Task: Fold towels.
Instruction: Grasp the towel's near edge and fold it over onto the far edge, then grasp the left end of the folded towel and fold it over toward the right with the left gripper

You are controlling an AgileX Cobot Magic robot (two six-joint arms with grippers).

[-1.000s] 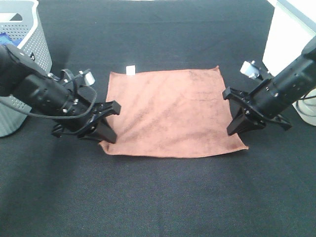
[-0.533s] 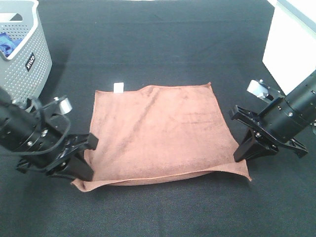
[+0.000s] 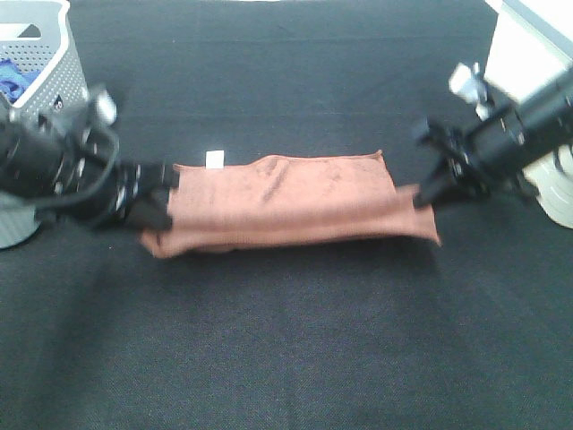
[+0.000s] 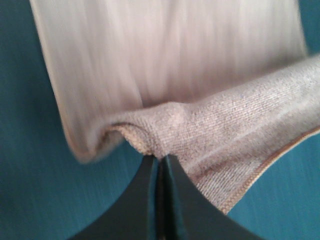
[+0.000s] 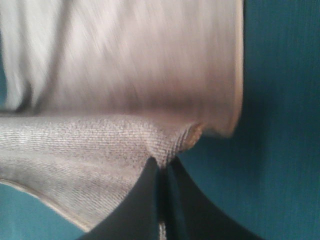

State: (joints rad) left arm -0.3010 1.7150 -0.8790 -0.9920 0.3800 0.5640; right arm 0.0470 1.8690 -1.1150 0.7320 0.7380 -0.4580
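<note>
The terracotta towel [image 3: 286,202] lies on the black table, its near half lifted and carried over the far half. Its white tag [image 3: 214,159] shows at the far left edge. My left gripper [image 3: 154,215] is shut on the towel's near left corner [image 4: 165,145]. My right gripper [image 3: 423,195] is shut on the near right corner [image 5: 170,140]. Both wrist views show the pinched cloth draped over the blurred flat part of the towel.
A grey perforated basket [image 3: 49,54] stands at the far left with something blue inside. A white box [image 3: 524,54] stands at the far right, a white rounded object [image 3: 560,193] below it. The black table [image 3: 286,340] stretches in front of the towel.
Both grippers have lifted the towel's near corners and moved them away toward the far edge. The near edge now hangs over the middle of the towel.
</note>
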